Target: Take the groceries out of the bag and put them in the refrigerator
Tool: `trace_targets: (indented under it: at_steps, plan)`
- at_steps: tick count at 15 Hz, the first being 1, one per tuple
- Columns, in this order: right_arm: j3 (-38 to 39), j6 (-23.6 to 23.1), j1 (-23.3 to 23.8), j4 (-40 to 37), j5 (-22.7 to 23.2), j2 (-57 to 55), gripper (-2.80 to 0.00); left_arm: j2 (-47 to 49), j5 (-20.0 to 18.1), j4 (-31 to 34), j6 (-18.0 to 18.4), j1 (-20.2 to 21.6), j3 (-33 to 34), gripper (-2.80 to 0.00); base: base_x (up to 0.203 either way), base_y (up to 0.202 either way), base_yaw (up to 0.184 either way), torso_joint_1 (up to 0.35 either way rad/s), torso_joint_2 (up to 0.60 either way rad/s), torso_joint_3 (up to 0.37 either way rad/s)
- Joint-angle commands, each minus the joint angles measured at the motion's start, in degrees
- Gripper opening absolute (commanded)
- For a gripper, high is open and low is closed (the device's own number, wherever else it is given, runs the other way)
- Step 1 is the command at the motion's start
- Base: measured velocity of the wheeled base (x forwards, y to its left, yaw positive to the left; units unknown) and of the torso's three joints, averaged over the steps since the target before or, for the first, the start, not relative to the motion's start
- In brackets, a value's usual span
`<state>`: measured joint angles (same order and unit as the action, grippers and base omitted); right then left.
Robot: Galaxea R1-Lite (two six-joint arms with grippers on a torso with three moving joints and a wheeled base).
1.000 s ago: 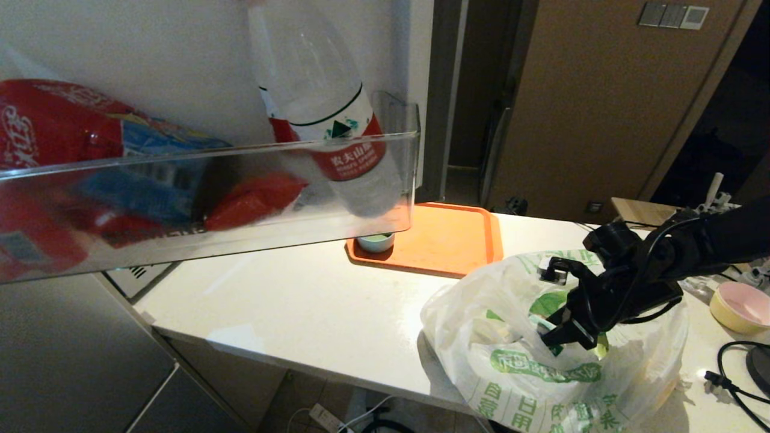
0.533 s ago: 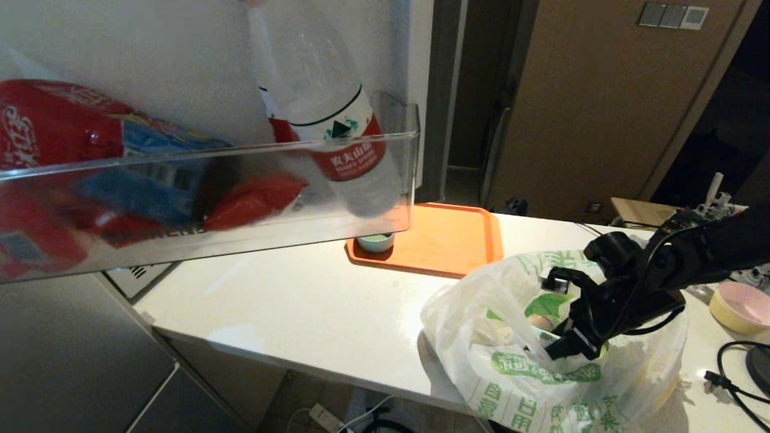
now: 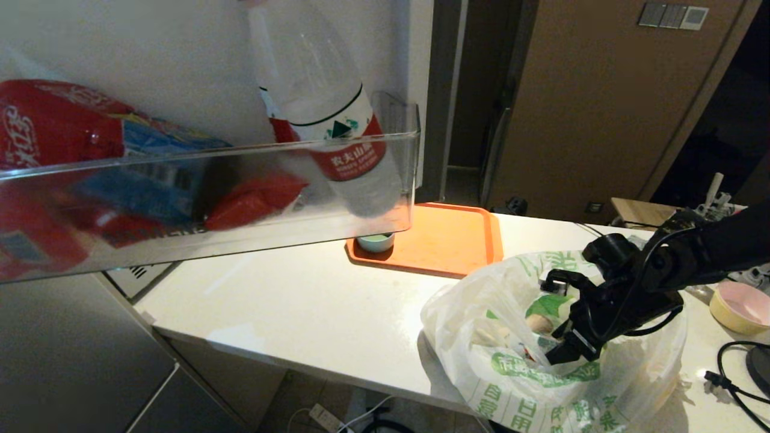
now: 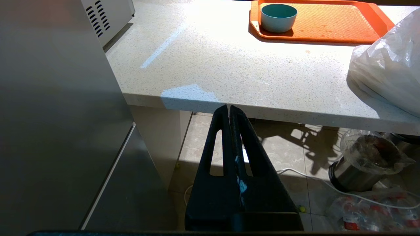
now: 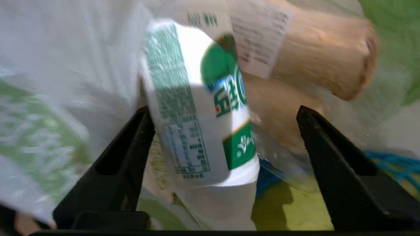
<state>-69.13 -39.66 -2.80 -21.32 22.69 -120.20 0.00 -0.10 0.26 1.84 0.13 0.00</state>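
Note:
The white plastic bag (image 3: 529, 385) with green characters stands on the counter's near right part. My right gripper (image 3: 553, 317) reaches into its mouth from the right. In the right wrist view this gripper (image 5: 223, 110) is open wide. A white bottle (image 5: 200, 108) with a green label stands between the jaws, close against one finger and well apart from the other. Pale beige lumps (image 5: 328, 59) and a yellow-green pack (image 5: 288, 209) lie behind and under it. The grey refrigerator (image 3: 72, 361) is at the left with its door open. My left gripper (image 4: 228, 106) is parked, shut and holding nothing, below the counter edge.
The fridge's clear door shelf (image 3: 210, 198) holds a water bottle (image 3: 337, 138) with a red label and red packs. An orange tray (image 3: 445, 240) with a small green bowl (image 3: 376, 242) sits behind the bag. A pink bowl (image 3: 743, 307) and cables (image 3: 734, 373) lie at the right.
My right gripper's jaws have spread wider and it has sunk a little deeper into the bag, whose mouth now gapes more. The left arm has not moved.

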Motion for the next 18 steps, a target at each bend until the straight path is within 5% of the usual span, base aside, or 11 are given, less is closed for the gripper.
trace_targets:
  at_steps: [1, 9, 10, 18]
  plan:
    - [-0.3, -0.4, -0.1, 0.0, -1.5, -0.7, 0.0, 0.1, 0.0, 0.0, 0.0, 0.0, 0.0, -2.8, 0.0, 0.0, 0.0, 0.0, 0.0, 0.0]
    - [-1.9, -0.7, -0.6, 0.0, -3.8, -1.1, 0.0, 0.1, 0.0, 0.0, 0.0, 0.0, 0.0, -2.8, 0.0, 0.0, 0.0, 0.0, 0.0, 0.0]
    - [-1.8, -0.7, -0.7, 0.0, -3.8, -1.0, -2.8, 0.1, 0.0, 0.0, 0.0, 0.0, 0.0, -2.8, 0.0, 0.0, 0.0, 0.0, 0.0, 0.0]
    - [-0.6, -0.9, -3.8, -0.1, -3.9, -0.3, -2.8, 0.1, 0.0, 0.0, 0.0, 0.0, 0.0, -2.8, 0.0, 0.0, 0.0, 0.0, 0.0, 0.0]
